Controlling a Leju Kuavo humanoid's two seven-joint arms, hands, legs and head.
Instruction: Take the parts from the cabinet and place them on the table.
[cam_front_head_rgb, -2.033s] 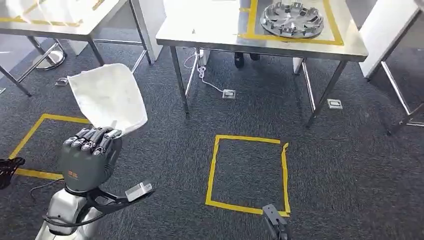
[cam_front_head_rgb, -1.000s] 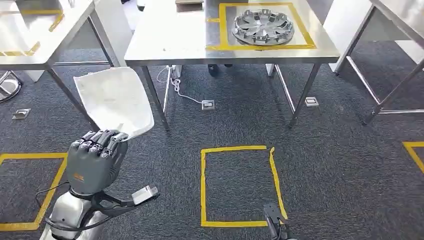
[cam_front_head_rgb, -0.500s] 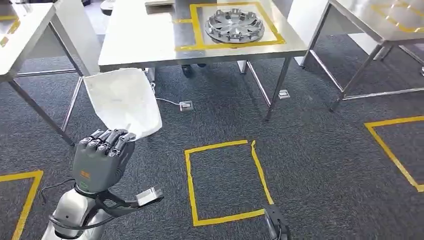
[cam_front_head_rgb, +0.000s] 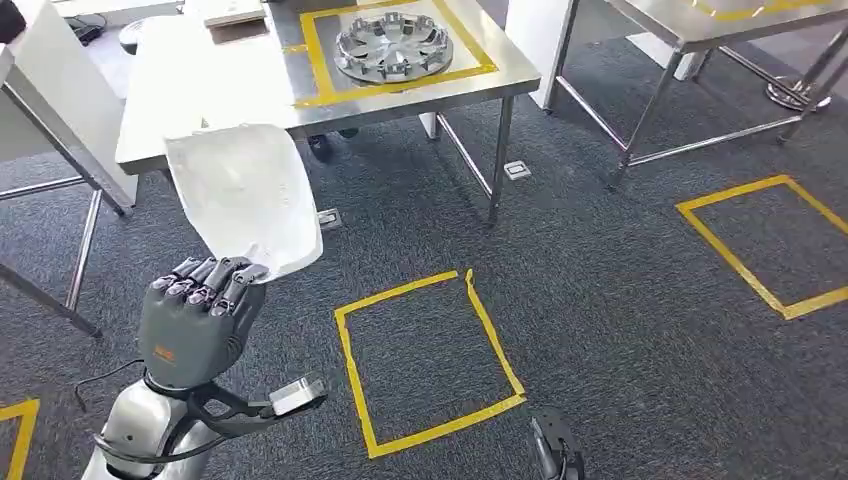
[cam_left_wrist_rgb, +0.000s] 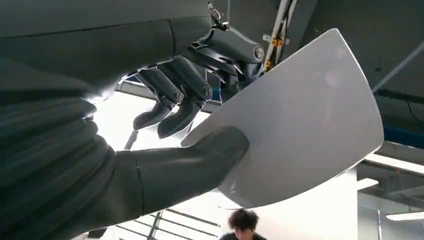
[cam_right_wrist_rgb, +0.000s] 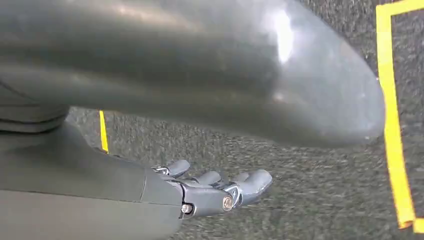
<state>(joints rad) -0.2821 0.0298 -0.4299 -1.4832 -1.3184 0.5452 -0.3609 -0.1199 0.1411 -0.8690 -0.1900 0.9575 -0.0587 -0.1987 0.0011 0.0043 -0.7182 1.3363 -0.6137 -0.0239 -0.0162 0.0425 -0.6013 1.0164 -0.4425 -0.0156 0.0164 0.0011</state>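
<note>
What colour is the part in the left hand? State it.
White. The curved part held by the left hand shows best in the head view.

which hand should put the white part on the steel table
Left. The left robot hand already grips the white part by its near edge, raised towards the steel table. The right robot hand hangs low over the carpet, holding nothing.

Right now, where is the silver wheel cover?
In the head view, the wheel cover lies ahead, inside the yellow tape frame on the steel table, beyond the white part.
</note>
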